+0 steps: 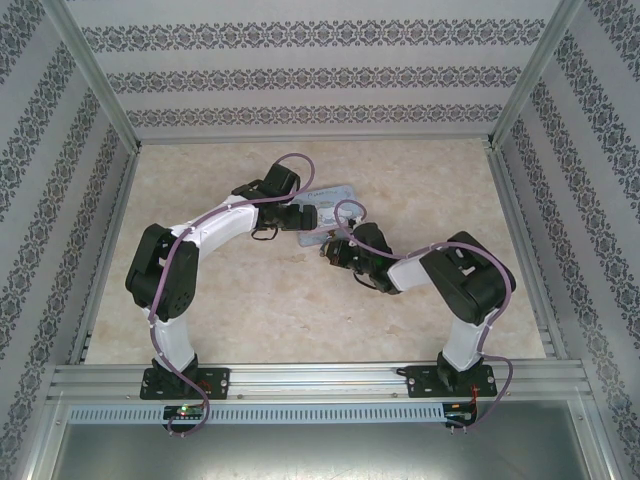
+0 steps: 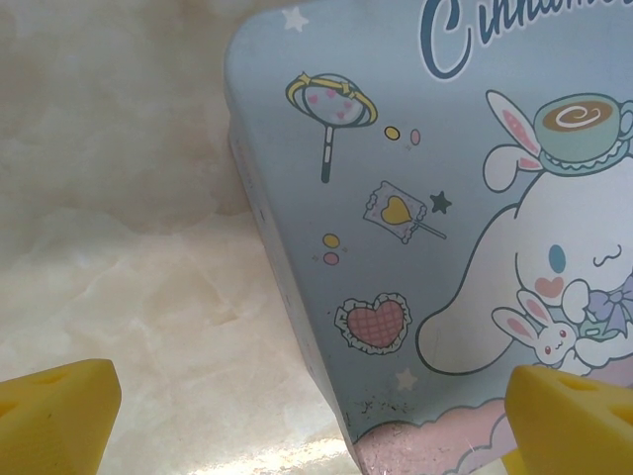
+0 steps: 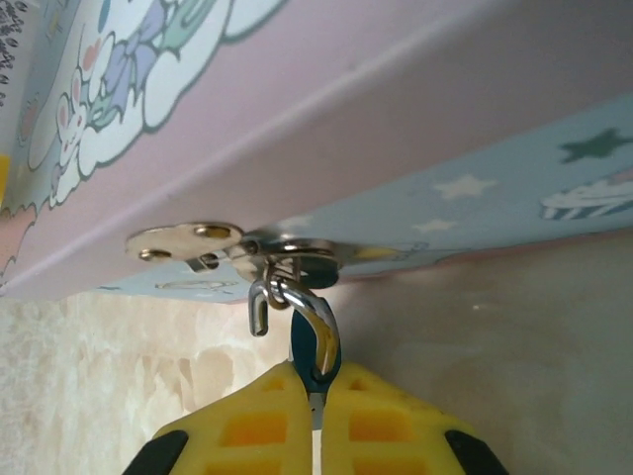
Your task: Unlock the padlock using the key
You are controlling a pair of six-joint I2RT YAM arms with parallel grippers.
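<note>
Left side first: my left claw (image 2: 316, 424) is spread wide, nothing btwn the two yellow pads (image 2: 61, 411). It hangs just over the tin box (image 2: 396, 198), near one rounded corner of its lid. One pad is above bare marble table (image 2: 129, 247), the other above the printed lid.

Containers: 1 – the tin box, pastel blue w/ a white cartoon rabbit, lollipop, heart & stars on the lid and a pink band along the side. Lid is down, so I can't tell what's inside. From the top cam it lies flat near the table's middle, btwn my two claws.

Right side: my right claw (image 3: 316, 381) is pressed together, pinching the silvery key that sticks out of the padlock's dark blue body, pads touching both faces of the key. The padlock sits at the tin's front edge, hanging off a silvery hasp (image 3: 183, 242). Its shackle (image 3: 312, 309) is hooked through the hasp ring. One leg runs down into the body; the other end curls free beside it, clear of the body as far as I can see.

Count: 1 tin box, 1 padlock, 1 key, 1 shackle, 1 hasp, 2 arms, 2 claws – 4 yellow pads in all.
</note>
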